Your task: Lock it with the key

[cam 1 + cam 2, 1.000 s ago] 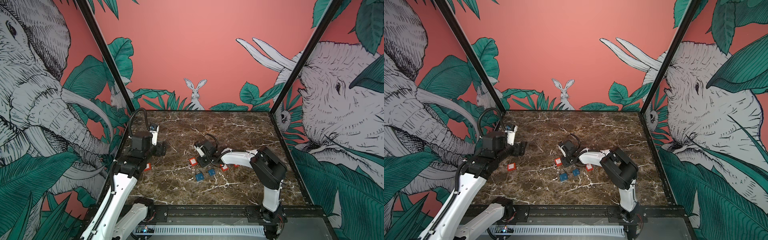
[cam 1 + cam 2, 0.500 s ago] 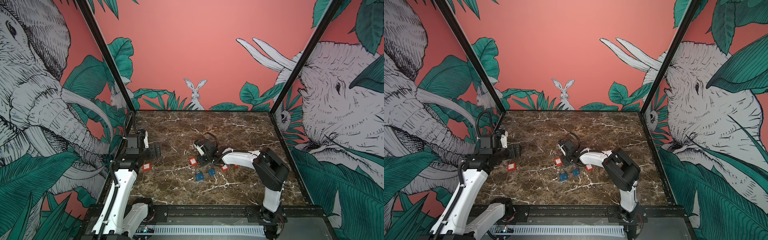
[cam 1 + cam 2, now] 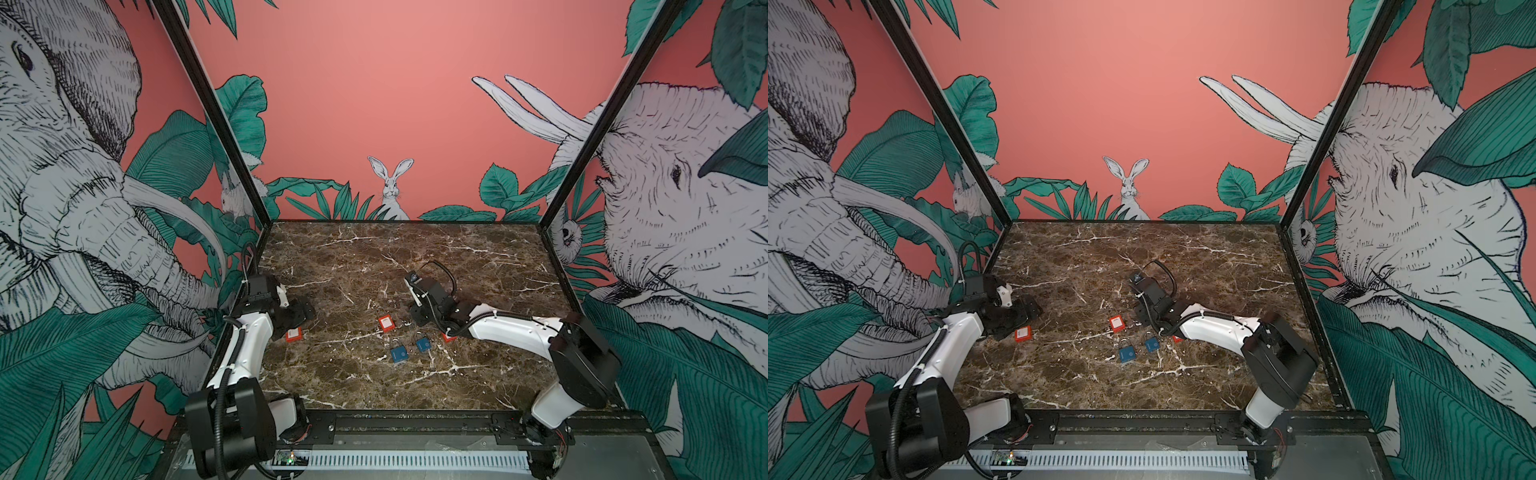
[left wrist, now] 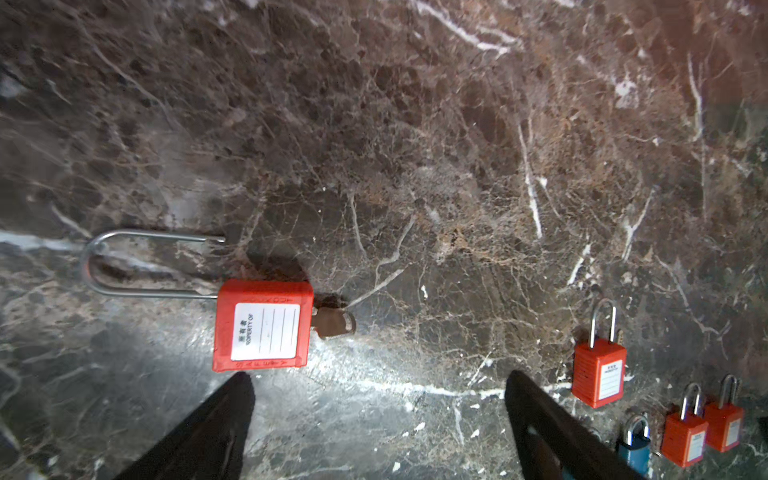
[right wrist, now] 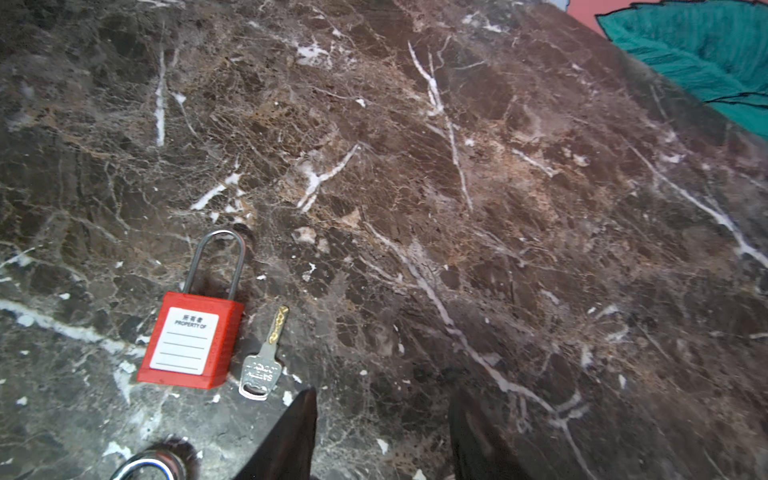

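Black fingers (image 4: 216, 424) of the left pincer (image 4: 379, 376) stand wide apart, holding nothing. Just ahead of one fingertip lies a red plastic padlock with a long steel shackle (image 4: 262, 326). A dull metal key (image 4: 334, 325) sits in its base and the shackle's free end lies outside the body, so this one looks unlocked. The right pincer (image 5: 383, 394) is parted and empty too. Just beside it a flat silver key (image 5: 262, 368) lies loose on the brown marble tabletop (image 5: 498, 187), next to a red short-shackled padlock (image 5: 191, 340) whose shackle seems seated: probably done.
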`<state>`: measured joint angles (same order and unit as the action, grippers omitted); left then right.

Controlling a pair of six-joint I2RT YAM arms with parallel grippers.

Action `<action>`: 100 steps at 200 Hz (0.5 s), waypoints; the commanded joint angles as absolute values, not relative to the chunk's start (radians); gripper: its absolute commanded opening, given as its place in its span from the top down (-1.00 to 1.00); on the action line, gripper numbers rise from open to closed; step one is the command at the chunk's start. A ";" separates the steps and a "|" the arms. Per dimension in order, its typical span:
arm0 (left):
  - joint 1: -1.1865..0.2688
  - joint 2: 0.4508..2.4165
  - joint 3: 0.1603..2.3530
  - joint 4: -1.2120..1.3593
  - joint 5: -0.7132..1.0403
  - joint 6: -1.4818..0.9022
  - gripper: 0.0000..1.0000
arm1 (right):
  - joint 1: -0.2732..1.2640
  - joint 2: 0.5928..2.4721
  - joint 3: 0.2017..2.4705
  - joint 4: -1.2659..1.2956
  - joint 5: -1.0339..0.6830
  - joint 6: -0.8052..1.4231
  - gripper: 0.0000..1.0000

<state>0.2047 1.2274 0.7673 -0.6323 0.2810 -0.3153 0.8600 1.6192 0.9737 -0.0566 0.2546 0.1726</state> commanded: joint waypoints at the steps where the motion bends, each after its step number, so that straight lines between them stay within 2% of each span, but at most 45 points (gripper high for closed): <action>1: 0.210 1.279 0.764 -0.591 0.290 -0.328 -0.91 | 0.865 1.610 0.945 0.004 0.296 0.167 -0.06; 32: 0.213 1.348 0.774 -0.545 0.236 -0.355 -0.95 | 0.865 1.574 0.925 0.016 0.286 0.177 -0.07; 100: 0.221 1.426 0.839 -0.564 0.091 -0.310 -0.99 | 0.865 1.625 0.937 0.008 0.260 0.142 -0.12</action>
<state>0.2123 1.4029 0.8066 -0.5640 0.1608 -0.3180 0.8604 1.6058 0.9283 -0.0177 0.2649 0.1528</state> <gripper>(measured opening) 0.992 0.557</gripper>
